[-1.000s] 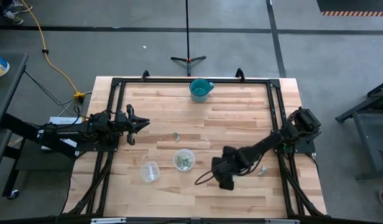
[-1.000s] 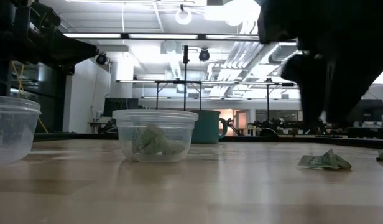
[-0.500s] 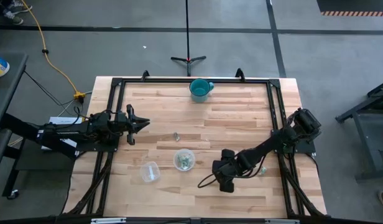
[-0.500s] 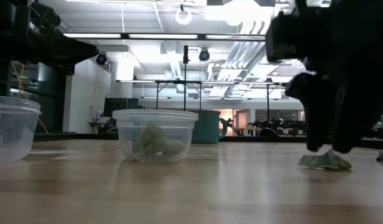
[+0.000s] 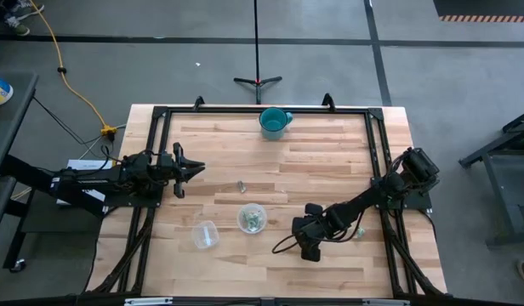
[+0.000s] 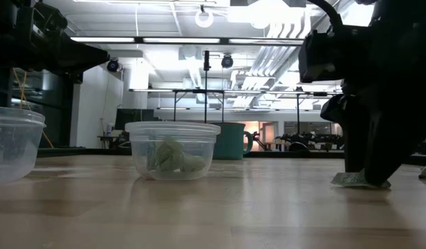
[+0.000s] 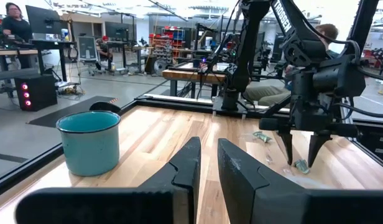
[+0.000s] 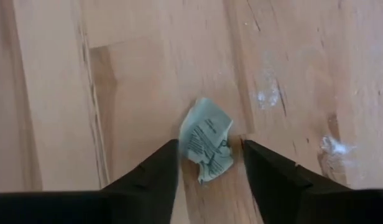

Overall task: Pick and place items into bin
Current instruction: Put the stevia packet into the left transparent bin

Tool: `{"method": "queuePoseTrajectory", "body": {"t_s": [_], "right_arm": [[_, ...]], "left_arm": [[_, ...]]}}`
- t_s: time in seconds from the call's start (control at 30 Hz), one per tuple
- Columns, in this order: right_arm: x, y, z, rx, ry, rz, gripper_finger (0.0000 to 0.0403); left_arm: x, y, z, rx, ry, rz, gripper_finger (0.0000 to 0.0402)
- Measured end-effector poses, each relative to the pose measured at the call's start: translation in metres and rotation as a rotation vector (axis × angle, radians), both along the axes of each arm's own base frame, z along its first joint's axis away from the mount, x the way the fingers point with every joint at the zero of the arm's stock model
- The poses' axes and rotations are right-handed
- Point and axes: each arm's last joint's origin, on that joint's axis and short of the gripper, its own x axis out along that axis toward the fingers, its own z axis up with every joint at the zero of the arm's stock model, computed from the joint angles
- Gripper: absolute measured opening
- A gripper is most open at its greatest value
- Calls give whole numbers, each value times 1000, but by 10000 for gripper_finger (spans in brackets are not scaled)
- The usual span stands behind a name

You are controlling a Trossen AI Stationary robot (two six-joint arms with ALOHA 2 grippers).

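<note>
My right gripper [image 5: 309,235] points down at the table right of the clear bin [image 5: 252,218], its fingers open. One crumpled pale green-silver piece [image 8: 207,140] lies flat on the wood between the two fingertips; the low view shows it at their feet [image 6: 346,180]. Whether a finger touches it, I cannot tell. Several more pieces lie heaped in the bin [image 6: 173,150]. Loose pieces rest on the table at the middle [image 5: 242,185] and near the right rail [image 5: 359,231]. My left gripper [image 5: 196,168] waits level over the table's left side, its fingers a narrow gap apart [image 7: 208,167].
A second clear cup [image 5: 205,235] sits left of the bin, toward the near edge. A teal mug [image 5: 274,121] stands at the far edge. A black frame [image 5: 377,153] runs round the table. Bare wood lies between the bin and the mug. People sit in the room beyond.
My right gripper has come down from above the table until its open fingertips stand at the wood on either side of the piece. The piece has stayed where it lay.
</note>
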Motion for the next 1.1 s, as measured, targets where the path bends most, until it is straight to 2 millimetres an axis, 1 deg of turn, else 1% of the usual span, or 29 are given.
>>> {"method": "queuePoseTrajectory", "body": {"t_s": [0.13,0.27,0.3,0.33,0.43,0.57,0.63,0.73,0.87,0.93,1.0,1.1], "right_arm": [[1,0,0,-2,-10,19,114],[1,0,0,7,-13,22,35],[2,0,1,5,-22,35,19],[3,1,1,-2,-37,56,11],[11,3,5,-44,-149,115,19],[30,3,18,-106,-388,241,6],[43,-3,27,-156,-529,261,9],[61,-18,39,-199,-691,289,6],[81,-40,41,-197,-832,314,6],[92,-48,44,-189,-872,331,5],[105,-51,47,-202,-888,348,3],[124,-50,49,-223,-899,390,5]], "left_arm": [[0,0,0,0,0,0,92],[0,0,0,0,0,0,92],[0,0,0,0,0,1,92],[0,0,0,0,-1,0,92],[0,0,0,0,0,0,92],[0,0,0,0,-1,0,92],[0,0,0,0,-1,0,92],[0,0,0,0,0,0,92],[0,0,0,0,-1,0,92],[0,0,0,0,-1,0,92],[0,0,0,0,0,0,92],[0,0,0,0,-1,0,92]]}}
